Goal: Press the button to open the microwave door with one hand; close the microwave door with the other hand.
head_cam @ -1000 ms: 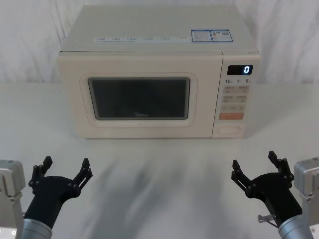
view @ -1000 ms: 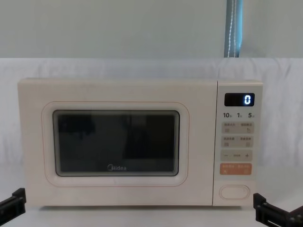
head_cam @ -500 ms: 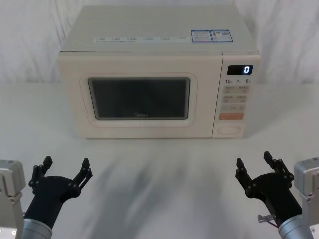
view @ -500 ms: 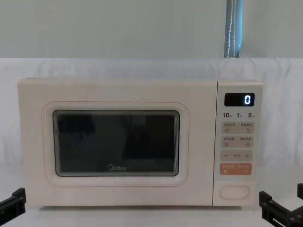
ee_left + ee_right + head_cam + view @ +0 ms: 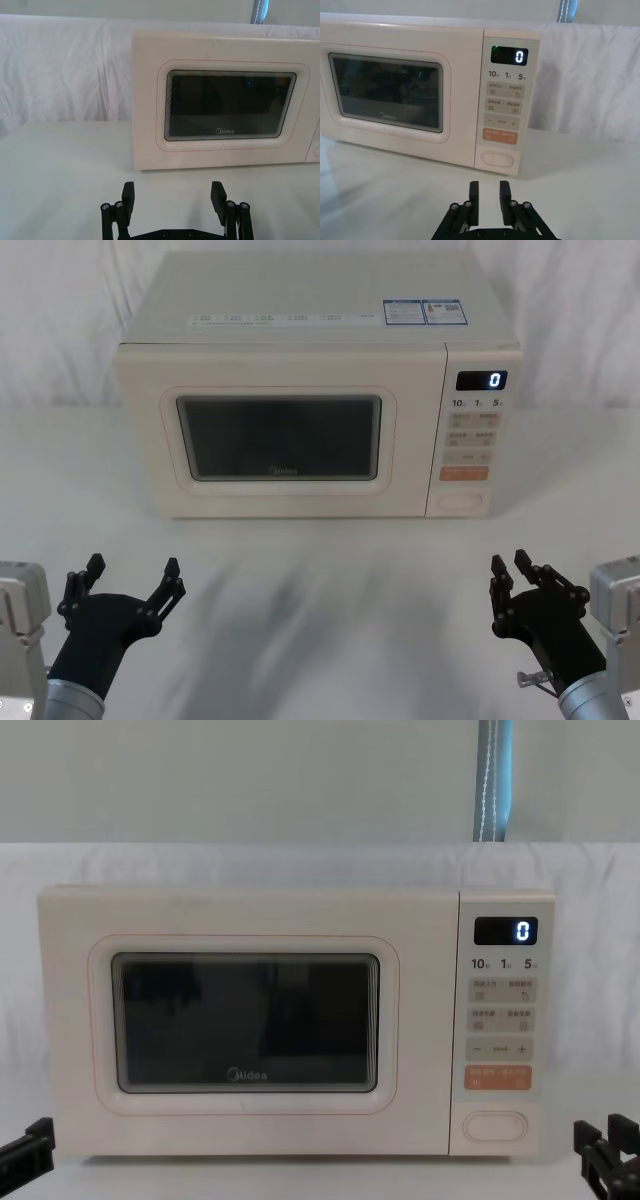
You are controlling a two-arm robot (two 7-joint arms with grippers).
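On the white counter (image 5: 320,610), the microwave door (image 5: 280,440) sits flush shut, the button (image 5: 461,501) at the panel's bottom right. Left claw (image 5: 128,585) hangs wide open, empty; right claw (image 5: 512,575), nearly closed and empty, waits well before the button.

A bare white table (image 5: 330,600) fills the lower half of the head view. Directly on it, toward the upper middle of the frame, stands a cream microwave (image 5: 300,300), its base flat on the tabletop.
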